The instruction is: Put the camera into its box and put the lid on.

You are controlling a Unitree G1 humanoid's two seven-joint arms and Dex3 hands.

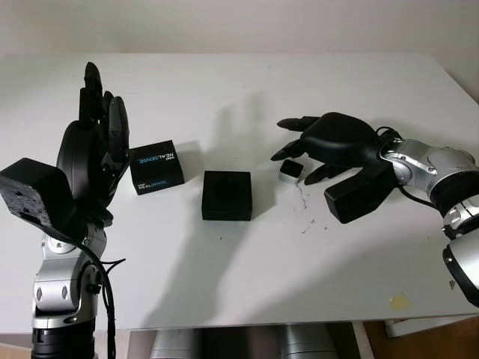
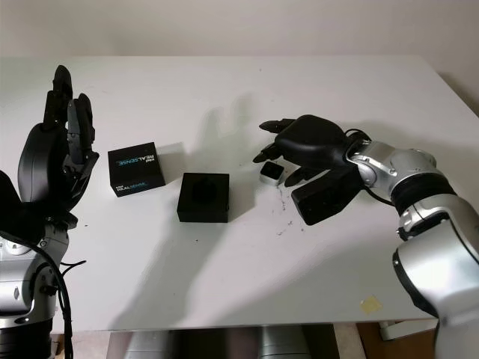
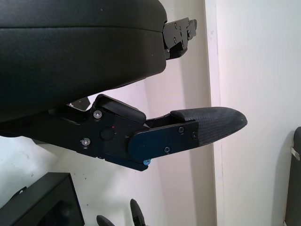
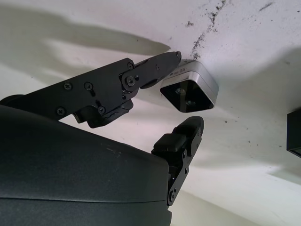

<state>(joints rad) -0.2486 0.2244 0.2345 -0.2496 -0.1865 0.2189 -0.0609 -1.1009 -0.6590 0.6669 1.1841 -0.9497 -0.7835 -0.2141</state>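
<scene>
A big white table [image 1: 224,269] fills most of the room you can see. Behind its far edge is a plain pale wall [image 1: 239,22]. Soft shadows fall on the table. Some small dark marks [image 1: 303,217] dot its top.

The camera [image 4: 190,91] has a brushed silver metal shell and a glossy dark front. Beside it, the box [image 1: 227,195] looks matt black, on a smooth, scuffed white table [image 1: 247,277].

lid [image 1: 157,166] (black) reads "REALSENSE"
</scene>
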